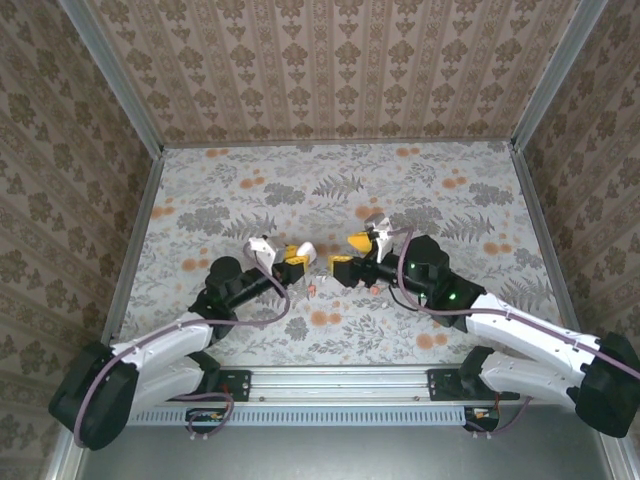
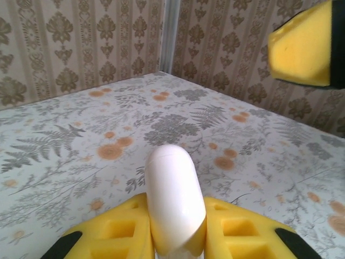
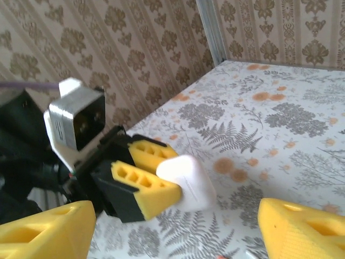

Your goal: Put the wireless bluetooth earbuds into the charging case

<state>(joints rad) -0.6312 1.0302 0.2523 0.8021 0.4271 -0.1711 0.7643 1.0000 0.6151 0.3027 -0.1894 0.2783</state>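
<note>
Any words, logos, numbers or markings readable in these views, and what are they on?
No text can be read in any view.
The white case, held in the left gripper: plain, no logo or print showing.
The wrist camera housing: no legible label.
The wallpaper and the table: floral patterns only, no lettering.

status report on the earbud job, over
Left gripper shut on white charging case. Right gripper open, facing it. Pinkish earbud on the table, not yet inserted. Nothing in the way.
</note>
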